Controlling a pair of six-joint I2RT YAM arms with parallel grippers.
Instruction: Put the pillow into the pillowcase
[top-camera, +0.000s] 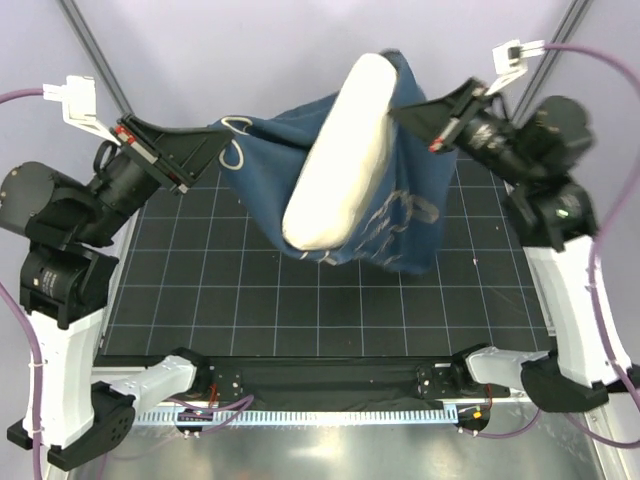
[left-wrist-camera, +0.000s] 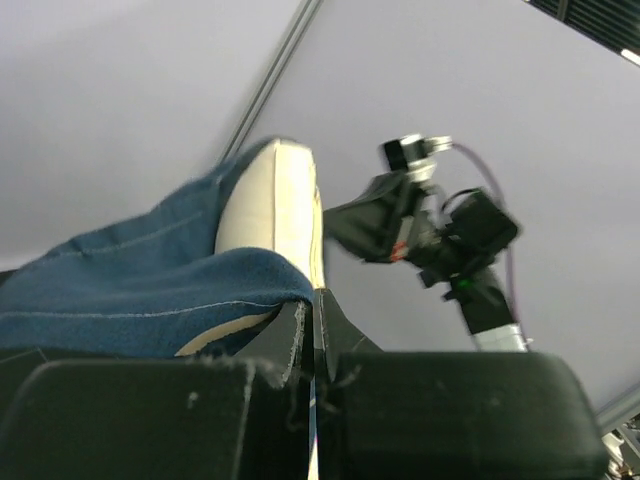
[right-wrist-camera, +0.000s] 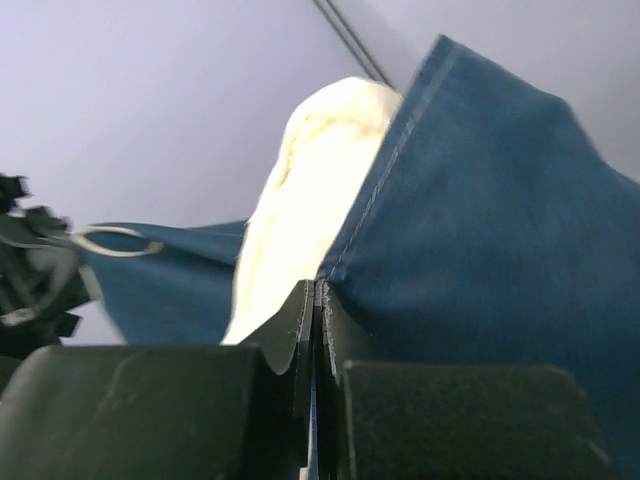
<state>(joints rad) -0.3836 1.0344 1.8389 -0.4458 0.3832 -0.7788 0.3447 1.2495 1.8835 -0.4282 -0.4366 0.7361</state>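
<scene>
Pillow (top-camera: 340, 160) between left claw (top-camera: 213, 150), right claw (top-camera: 402, 114)

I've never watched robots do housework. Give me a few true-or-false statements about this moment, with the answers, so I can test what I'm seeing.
1. Both grippers are pinching the blue fabric. True: the left gripper and the right gripper are each shut on an edge of the pillowcase.
2. The pillow lies flat on the table. False: the pillow sits tilted in the case, which is held up between the two arms above the table.
3. The pillow is completely inside the case. False: a long stretch of it still shows out of the opening.
4. The case has white line drawings on it. True: they show on its lower part in the top view.
</scene>
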